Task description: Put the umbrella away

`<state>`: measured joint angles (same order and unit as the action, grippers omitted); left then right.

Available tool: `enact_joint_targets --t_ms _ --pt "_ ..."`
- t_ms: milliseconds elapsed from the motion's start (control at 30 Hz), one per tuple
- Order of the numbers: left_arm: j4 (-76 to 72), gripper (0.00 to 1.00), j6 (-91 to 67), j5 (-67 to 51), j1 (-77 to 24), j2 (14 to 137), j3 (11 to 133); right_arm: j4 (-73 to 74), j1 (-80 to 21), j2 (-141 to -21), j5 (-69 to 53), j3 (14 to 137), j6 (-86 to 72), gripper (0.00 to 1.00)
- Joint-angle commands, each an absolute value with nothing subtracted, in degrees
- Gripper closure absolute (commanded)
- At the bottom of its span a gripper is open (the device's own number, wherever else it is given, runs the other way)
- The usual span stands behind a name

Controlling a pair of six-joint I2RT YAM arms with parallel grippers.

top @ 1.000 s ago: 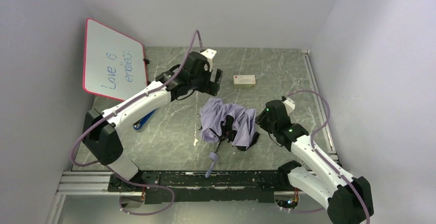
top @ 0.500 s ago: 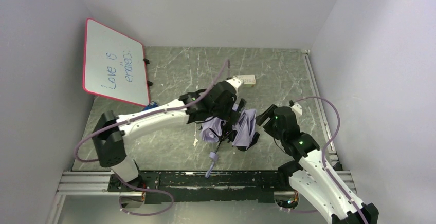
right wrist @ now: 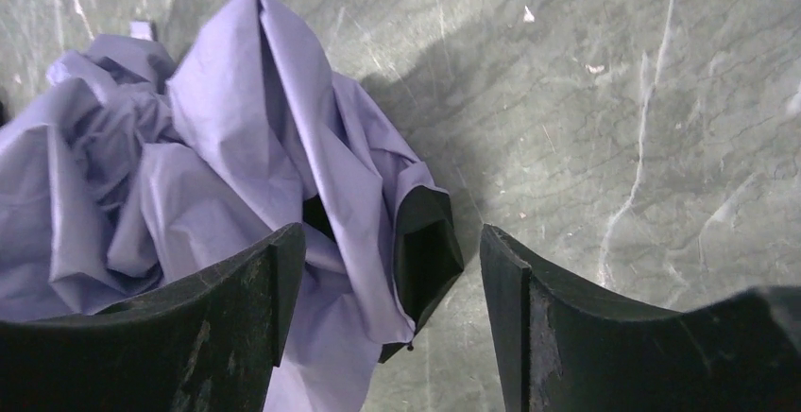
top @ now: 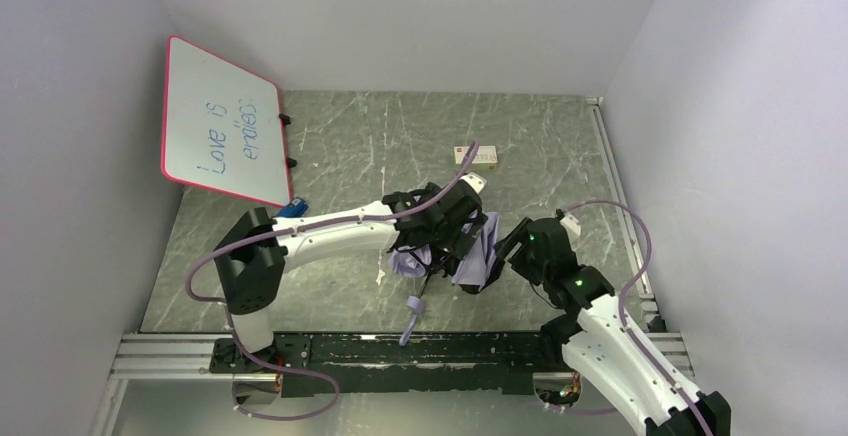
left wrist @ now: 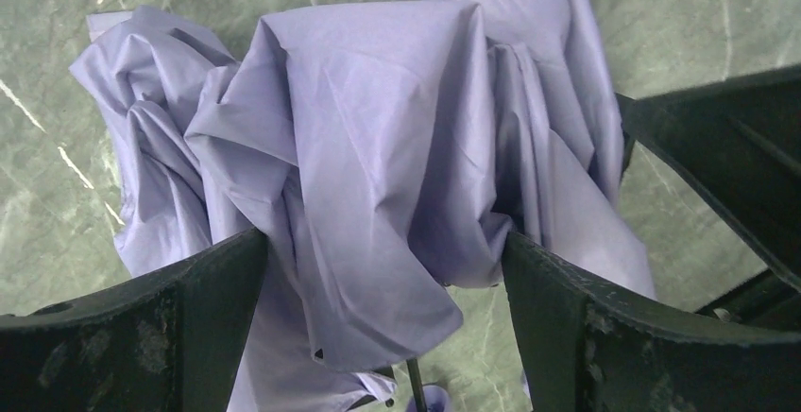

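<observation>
The umbrella (top: pixel 486 252) lies crumpled on the marbled table as a pale lavender heap, its wrist loop (top: pixel 412 308) trailing toward the near edge. My left gripper (top: pixel 450 240) is down over the heap and open wide. In the left wrist view, the umbrella (left wrist: pixel 378 128) bulges between the left gripper (left wrist: pixel 383 275) fingers, with a thin black shaft (left wrist: pixel 414 388) below. My right gripper (top: pixel 506 247) sits at the heap's right side, open. In the right wrist view, the right gripper (right wrist: pixel 387 280) straddles an edge of the umbrella (right wrist: pixel 236 138); bare table shows beside its right finger.
A red-framed whiteboard (top: pixel 222 121) leans against the left wall. A small white box (top: pixel 477 156) lies at the back middle, and a blue object (top: pixel 290 208) sits under the whiteboard's lower corner. Walls close in both sides; the black rail (top: pixel 420 348) runs along the near edge.
My left arm has swung from the back of the table down onto the umbrella, covering most of it. The right gripper's jaws have spread wider beside the heap.
</observation>
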<state>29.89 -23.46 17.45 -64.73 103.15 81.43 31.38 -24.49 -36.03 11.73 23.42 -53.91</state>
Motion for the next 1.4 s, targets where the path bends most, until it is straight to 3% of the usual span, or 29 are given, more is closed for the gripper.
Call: enact_joint_targets --t_ms 0,400,833,1367 --pt "31.15 0.03 -23.43 21.83 -65.21 105.49 83.48 29.15 -24.70 -36.18 9.46 21.21 -55.25 0.29" --pt "31.97 0.03 -24.09 27.88 -65.21 114.90 84.28 27.00 -24.72 -36.79 7.12 19.60 -55.73 0.30" --pt "29.22 0.03 -27.29 24.70 -64.36 118.46 75.56 27.08 -24.77 -36.27 6.90 19.71 -55.72 0.30" --pt "25.34 0.64 -24.66 17.83 -60.48 116.03 69.76 26.63 -24.74 -36.19 6.19 20.21 -55.90 0.31"
